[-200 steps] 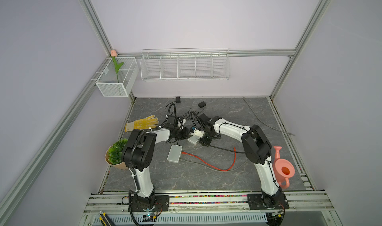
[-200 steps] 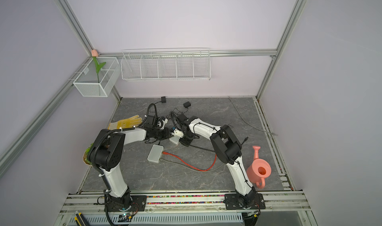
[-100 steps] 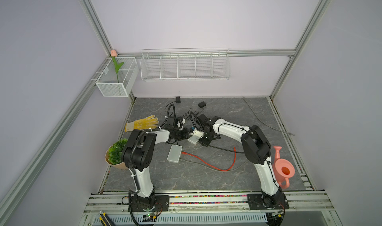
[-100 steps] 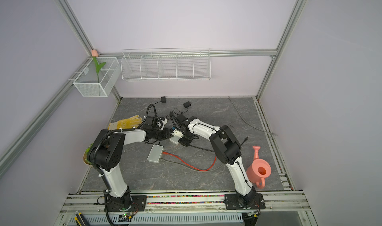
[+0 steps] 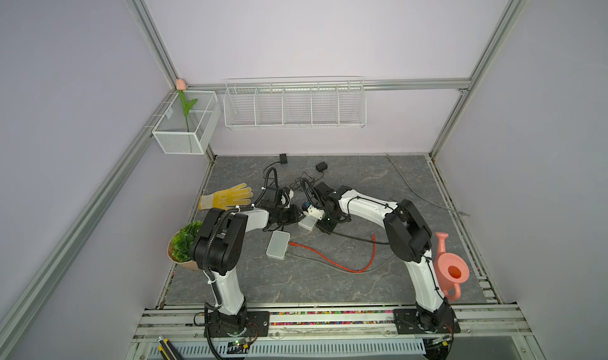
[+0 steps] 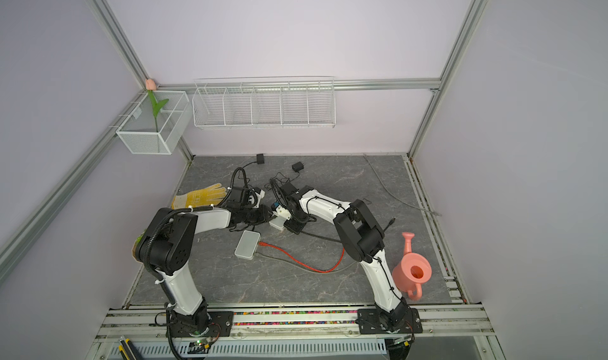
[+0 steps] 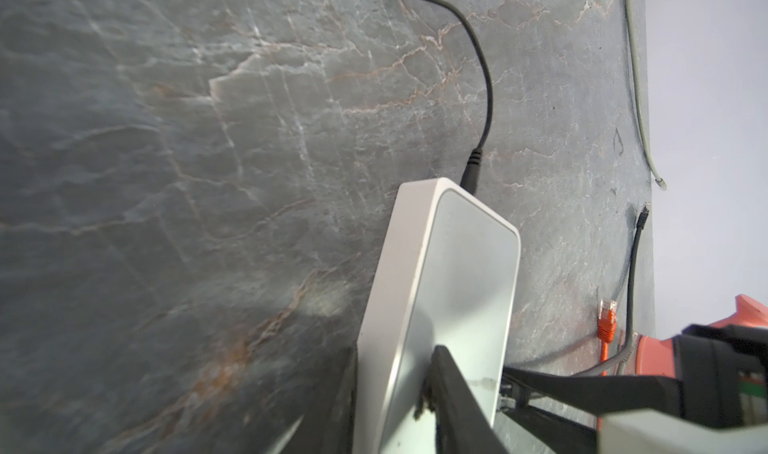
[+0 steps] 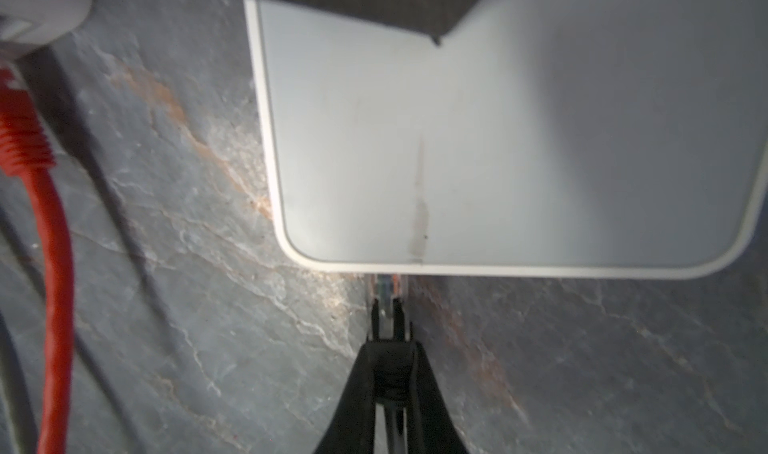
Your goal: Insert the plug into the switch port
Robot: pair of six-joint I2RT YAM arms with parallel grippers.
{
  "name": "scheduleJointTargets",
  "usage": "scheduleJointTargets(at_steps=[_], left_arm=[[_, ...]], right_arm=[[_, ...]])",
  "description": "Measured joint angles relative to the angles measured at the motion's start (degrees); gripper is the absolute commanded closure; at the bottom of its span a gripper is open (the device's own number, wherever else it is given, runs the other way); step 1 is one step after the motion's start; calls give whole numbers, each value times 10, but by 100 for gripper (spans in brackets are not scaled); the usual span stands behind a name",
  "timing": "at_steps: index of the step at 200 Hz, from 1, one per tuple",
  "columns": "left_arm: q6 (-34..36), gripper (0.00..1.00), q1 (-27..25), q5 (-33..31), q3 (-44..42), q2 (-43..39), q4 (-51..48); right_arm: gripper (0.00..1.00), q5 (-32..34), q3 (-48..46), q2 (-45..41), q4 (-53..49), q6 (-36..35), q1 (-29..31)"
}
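Observation:
A small white switch [image 5: 307, 224] [image 6: 277, 224] lies mid-table, and my left gripper [image 5: 291, 215] is shut on it. In the left wrist view its black fingers [image 7: 446, 373] clamp the top and underside of the switch [image 7: 457, 273]. My right gripper [image 8: 388, 344] is shut on the black boot of a clear plug [image 8: 386, 290]. The plug's tip meets the near edge of the switch [image 8: 498, 140]; how deep it sits is hidden under the rim. In both top views the right gripper [image 5: 324, 225] [image 6: 292, 225] is just right of the switch.
A second white box [image 5: 278, 249] with a red cable [image 5: 329, 261] plugged in lies nearer the front. A black power lead [image 7: 484, 99] runs from the held switch. Yellow glove [image 5: 227, 198], potted plant [image 5: 184, 246] and pink watering can [image 5: 450, 269] sit at the sides.

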Motion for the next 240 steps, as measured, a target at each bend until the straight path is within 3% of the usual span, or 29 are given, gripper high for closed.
scheduleJointTargets(at_steps=[240], left_arm=[[0, 70, 2, 13, -6, -8, -7]], right_arm=[[93, 14, -47, -29, 33, 16, 9]])
